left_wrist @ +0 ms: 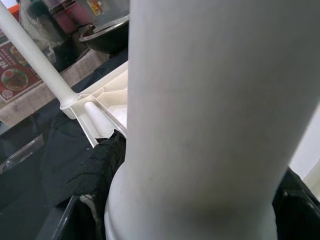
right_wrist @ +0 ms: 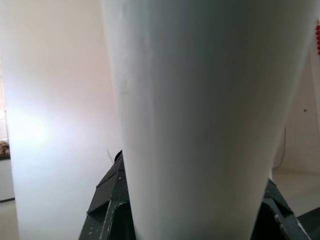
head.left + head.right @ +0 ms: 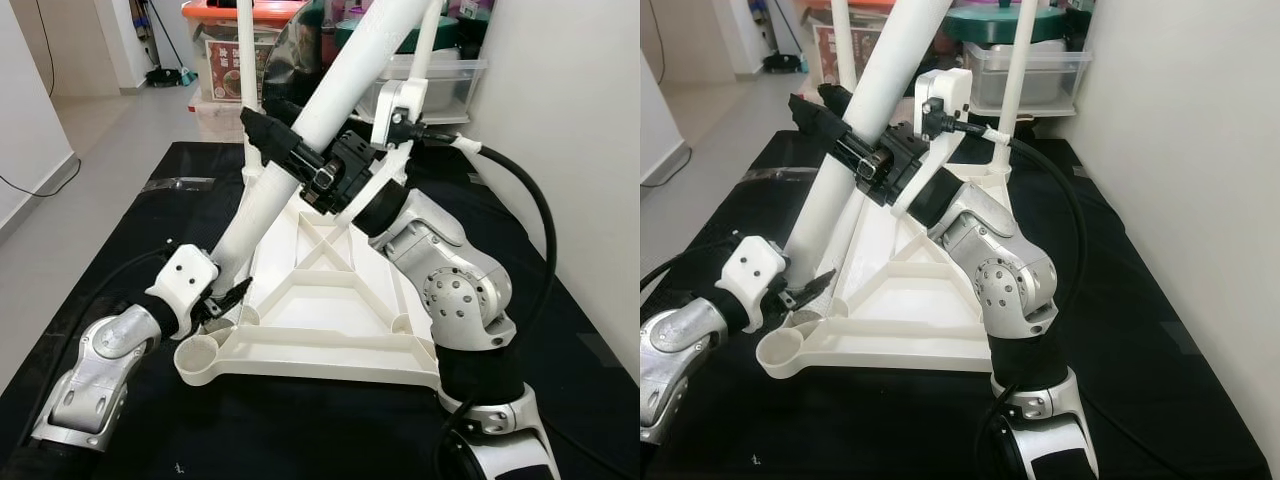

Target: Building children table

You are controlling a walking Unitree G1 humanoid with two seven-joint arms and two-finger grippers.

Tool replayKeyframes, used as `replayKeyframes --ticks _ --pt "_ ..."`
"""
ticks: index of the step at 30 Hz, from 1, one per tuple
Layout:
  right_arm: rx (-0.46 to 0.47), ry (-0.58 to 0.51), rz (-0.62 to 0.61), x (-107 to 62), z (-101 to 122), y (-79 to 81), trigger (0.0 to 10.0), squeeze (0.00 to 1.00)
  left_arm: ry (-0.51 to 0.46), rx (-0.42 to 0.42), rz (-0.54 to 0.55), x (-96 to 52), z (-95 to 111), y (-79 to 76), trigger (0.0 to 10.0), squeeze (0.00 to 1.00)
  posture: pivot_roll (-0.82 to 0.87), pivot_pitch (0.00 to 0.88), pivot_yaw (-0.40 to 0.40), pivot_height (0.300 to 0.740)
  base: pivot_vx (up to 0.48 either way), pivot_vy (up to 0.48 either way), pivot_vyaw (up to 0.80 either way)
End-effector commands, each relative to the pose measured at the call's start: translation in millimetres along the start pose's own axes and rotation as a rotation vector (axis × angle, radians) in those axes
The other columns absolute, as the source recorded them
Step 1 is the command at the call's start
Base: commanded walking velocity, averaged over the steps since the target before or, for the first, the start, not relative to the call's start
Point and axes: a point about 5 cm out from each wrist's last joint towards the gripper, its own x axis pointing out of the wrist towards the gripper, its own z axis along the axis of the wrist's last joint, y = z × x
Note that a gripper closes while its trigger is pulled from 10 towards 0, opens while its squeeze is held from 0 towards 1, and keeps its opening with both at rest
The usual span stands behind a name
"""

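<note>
The white table top (image 3: 330, 300) lies upside down on a black mat (image 3: 300, 430). Two white legs (image 3: 247, 50) (image 3: 428, 40) stand upright in its far corners. A third, thick white leg (image 3: 340, 90) leans steeply over the top. My left gripper (image 3: 228, 297) is shut on its lower end, just above the front-left corner socket (image 3: 198, 356). Higher up, my right gripper (image 3: 275, 135) is shut around the leg's middle. In both wrist views, the leg (image 1: 210, 125) (image 2: 205, 120) runs between the black fingers (image 1: 100, 165) (image 2: 107, 200).
Plastic storage boxes (image 3: 235, 45) and a clear bin (image 3: 1035, 75) stand behind the mat. A white wall (image 3: 1180, 150) runs close along the right. Bare floor (image 3: 90, 150) lies to the left. A black cable (image 3: 530, 210) loops off my right arm.
</note>
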Motion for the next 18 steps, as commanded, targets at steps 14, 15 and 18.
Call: replayKeyframes --ticks 14,15,18 --pt "0.005 0.141 -0.112 -0.2 -41 -2.9 10.0 0.0 -0.024 0.001 0.044 -0.6 7 4.3 10.0 0.0 0.09 0.0 -0.036 0.74 0.0 0.0 0.0" --pt "0.02 0.164 -0.115 -0.3 -52 -1.6 10.0 0.0 -0.034 0.004 0.045 0.5 10 4.8 10.0 0.0 0.09 0.0 -0.037 0.74 0.0 0.0 0.0" --pt "0.049 0.192 -0.119 -0.6 -66 0.8 10.0 0.0 -0.05 0.007 0.039 2.8 15 3.1 10.0 0.0 0.1 0.0 -0.038 0.74 0.0 0.0 0.0"
